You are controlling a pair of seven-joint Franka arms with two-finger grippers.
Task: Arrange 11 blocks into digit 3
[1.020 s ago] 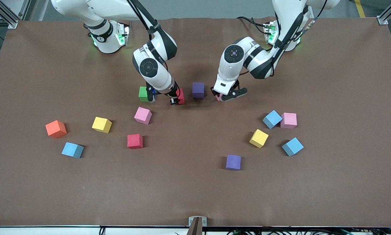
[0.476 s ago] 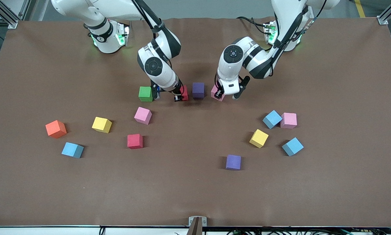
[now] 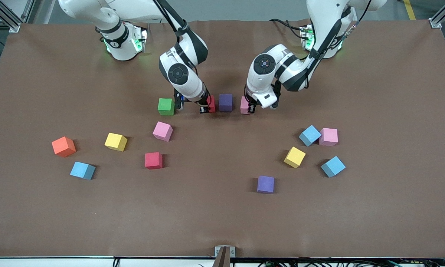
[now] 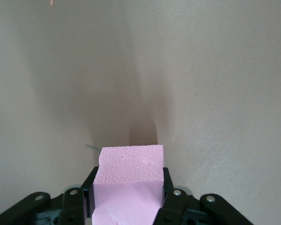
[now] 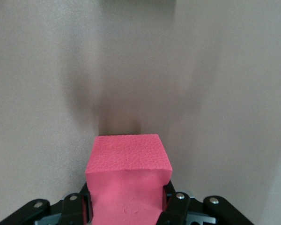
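Front view | left pincer (image 3: 250,109) pinching pink block (image 3: 244,105) | right pincer (image 3: 204,108) pinching red block (image 3: 211,104)

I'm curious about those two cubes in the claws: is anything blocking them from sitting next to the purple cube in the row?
Nothing visible. The right gripper holds a red cube and the left gripper a pink cube, one at each side of the purple cube.

Two glossy white arms with black joint bands, green-lit bases, black cables, and screw-studded black pincer fingers (image 4: 173,206).
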